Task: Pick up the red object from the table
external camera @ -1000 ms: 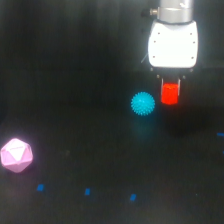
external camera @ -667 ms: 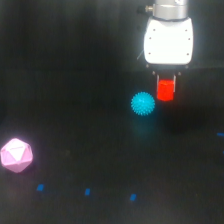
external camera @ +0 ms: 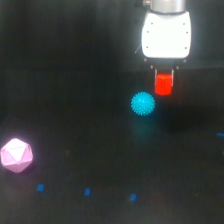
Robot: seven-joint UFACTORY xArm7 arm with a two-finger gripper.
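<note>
Partly hidden, the gripper (external camera: 164,75) is cut off at the frame's top, its dark fingers barely seen against the black table (external camera: 75,100). Clamped between them, the red object (external camera: 163,84) is held upright above the surface, near a cyan spiky ball (external camera: 143,104).

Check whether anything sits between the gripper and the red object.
Nothing visible does: the red object sits right at the gripper, seemingly between its fingers. The cyan ball lies apart, near the exterior view's centre.
</note>
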